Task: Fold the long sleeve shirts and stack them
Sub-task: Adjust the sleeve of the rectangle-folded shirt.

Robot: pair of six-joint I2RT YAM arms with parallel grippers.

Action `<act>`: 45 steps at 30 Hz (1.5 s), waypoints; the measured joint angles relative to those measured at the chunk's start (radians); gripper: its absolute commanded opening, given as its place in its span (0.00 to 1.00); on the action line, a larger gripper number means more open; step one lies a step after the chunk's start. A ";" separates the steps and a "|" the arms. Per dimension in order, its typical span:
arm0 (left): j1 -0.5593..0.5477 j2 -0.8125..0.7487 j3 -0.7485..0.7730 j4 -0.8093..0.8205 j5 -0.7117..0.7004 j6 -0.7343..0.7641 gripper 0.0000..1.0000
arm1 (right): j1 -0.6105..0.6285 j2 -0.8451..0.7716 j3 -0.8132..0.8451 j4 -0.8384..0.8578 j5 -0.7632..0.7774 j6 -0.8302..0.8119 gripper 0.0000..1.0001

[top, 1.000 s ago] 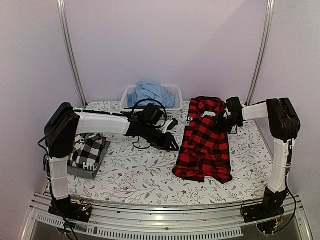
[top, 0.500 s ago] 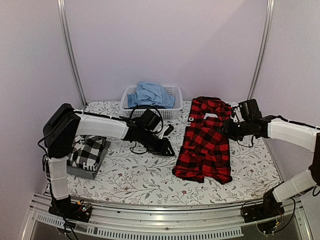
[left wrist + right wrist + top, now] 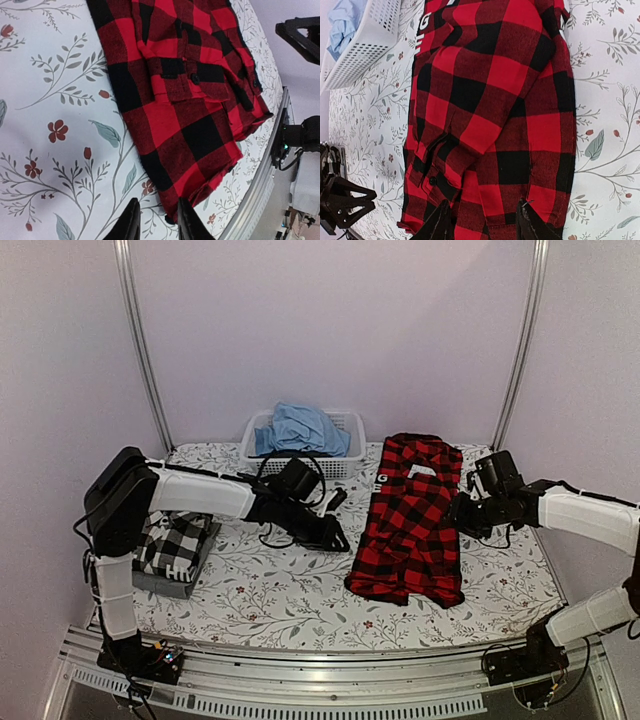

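Observation:
The red-and-black flannel shirt lies flat in a long strip on the right of the table, collar at the far end. It partly fills the left wrist view and the right wrist view. My left gripper is open and empty, low by the shirt's left edge; its tips sit at the hem corner. My right gripper is open and empty at the shirt's right edge, its tips over the cloth. A folded black-and-white check shirt rests on a dark grey one at the left.
A white basket with blue cloth stands at the back centre; it also shows in the right wrist view. A black cable loops under the left arm. The table's metal front rail runs along the near edge.
My right arm has swung out and its gripper has moved from the collar end towards the near side along the shirt's right edge. My left gripper has drawn back slightly to the left.

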 measured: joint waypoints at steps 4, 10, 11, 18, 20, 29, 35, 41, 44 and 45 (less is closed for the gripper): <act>0.000 0.029 0.081 -0.001 0.000 0.000 0.28 | -0.052 0.085 0.094 0.023 0.000 -0.025 0.41; -0.005 0.179 0.317 -0.040 -0.014 0.012 0.31 | -0.077 0.253 0.268 0.071 -0.007 -0.066 0.41; -0.008 0.211 0.363 -0.058 -0.017 0.014 0.32 | -0.079 0.274 0.287 0.074 -0.008 -0.074 0.42; -0.038 0.340 0.504 -0.166 -0.084 0.024 0.35 | -0.081 0.340 0.337 0.078 -0.012 -0.104 0.42; -0.051 0.352 0.509 -0.188 -0.106 0.023 0.35 | -0.081 0.345 0.340 0.078 -0.013 -0.108 0.42; -0.074 0.364 0.531 -0.233 -0.140 0.015 0.28 | -0.081 0.345 0.349 0.078 -0.016 -0.120 0.42; -0.076 0.364 0.531 -0.227 -0.124 0.011 0.09 | -0.081 0.345 0.349 0.078 -0.015 -0.126 0.43; -0.077 0.358 0.514 -0.203 -0.093 0.000 0.00 | -0.082 0.363 0.372 0.079 -0.015 -0.131 0.43; -0.077 0.337 0.482 -0.192 -0.086 -0.006 0.00 | -0.085 0.382 0.391 0.078 -0.014 -0.134 0.43; -0.077 0.325 0.468 -0.187 -0.084 -0.008 0.00 | -0.086 0.391 0.401 0.078 -0.013 -0.135 0.43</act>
